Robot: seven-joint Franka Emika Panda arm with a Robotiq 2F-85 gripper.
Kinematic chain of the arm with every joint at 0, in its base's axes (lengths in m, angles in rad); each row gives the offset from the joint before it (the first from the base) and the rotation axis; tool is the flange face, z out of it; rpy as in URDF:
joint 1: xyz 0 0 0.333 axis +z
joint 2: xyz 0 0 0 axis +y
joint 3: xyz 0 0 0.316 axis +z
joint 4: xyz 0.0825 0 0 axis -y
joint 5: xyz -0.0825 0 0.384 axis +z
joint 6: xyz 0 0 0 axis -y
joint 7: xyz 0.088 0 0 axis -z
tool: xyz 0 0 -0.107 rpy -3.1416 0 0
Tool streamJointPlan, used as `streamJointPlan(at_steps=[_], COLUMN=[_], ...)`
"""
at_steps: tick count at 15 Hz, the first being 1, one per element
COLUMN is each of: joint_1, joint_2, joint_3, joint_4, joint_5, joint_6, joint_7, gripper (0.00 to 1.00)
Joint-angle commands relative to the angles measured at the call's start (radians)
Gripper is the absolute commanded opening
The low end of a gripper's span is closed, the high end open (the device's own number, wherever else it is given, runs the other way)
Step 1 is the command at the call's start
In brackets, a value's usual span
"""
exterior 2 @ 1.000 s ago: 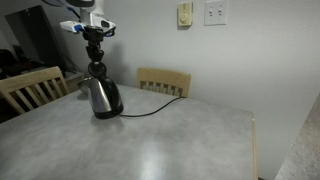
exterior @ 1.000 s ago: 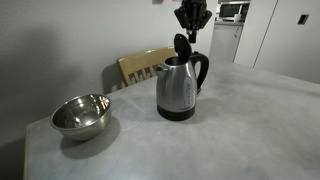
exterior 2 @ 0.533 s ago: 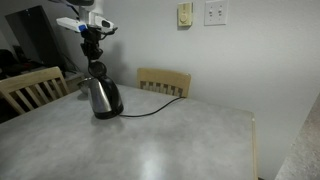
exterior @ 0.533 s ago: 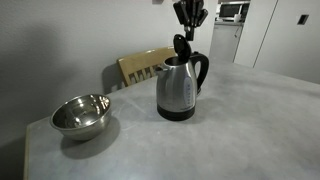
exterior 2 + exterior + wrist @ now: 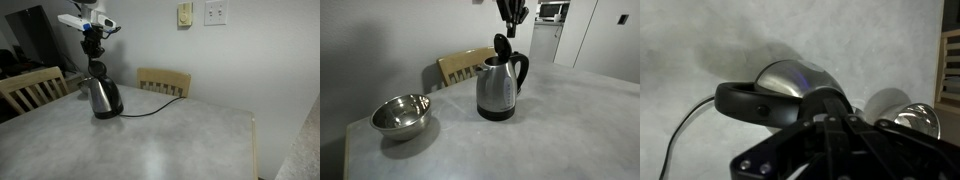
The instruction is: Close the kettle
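The brushed steel kettle [image 5: 497,88] stands on its black base on the grey table; it also shows in the other exterior view [image 5: 100,97]. Its black lid [image 5: 501,45] stands upright, hinged open. My gripper [image 5: 511,14] hangs above the lid, clear of it, with its fingers together and nothing between them; it also shows in an exterior view [image 5: 92,42]. In the wrist view the gripper [image 5: 840,125] looks straight down on the kettle [image 5: 790,78] and its black handle [image 5: 745,100].
A wide shiny steel bowl [image 5: 401,114] sits on the table [image 5: 560,130] away from the kettle. A wooden chair [image 5: 460,66] stands behind the table. The kettle's black cord [image 5: 150,110] runs across the tabletop towards another chair [image 5: 165,82].
My gripper has risen straight up, away from the upright lid. The kettle, lid and bowl have not moved.
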Motion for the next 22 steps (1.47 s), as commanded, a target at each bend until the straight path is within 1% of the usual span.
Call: streamJointPlan(at_steps=[1, 8, 17, 22], joint_1=[-0.032, -0.047, -0.035, -0.033], joint_2=[0.044, 0.137, 0.271, 0.326], joint_3=[0.013, 0.016, 0.042, 0.052], joint_4=[0.066, 0.169, 0.354, 0.439], joint_5=[0.026, 0.044, 0.038, 0.037], joint_6=[-0.042, -0.128, -0.281, -0.344], joint_7=[-0.022, -0.006, -0.01, -0.007], gripper=[0.0, 0.0, 0.0, 0.0])
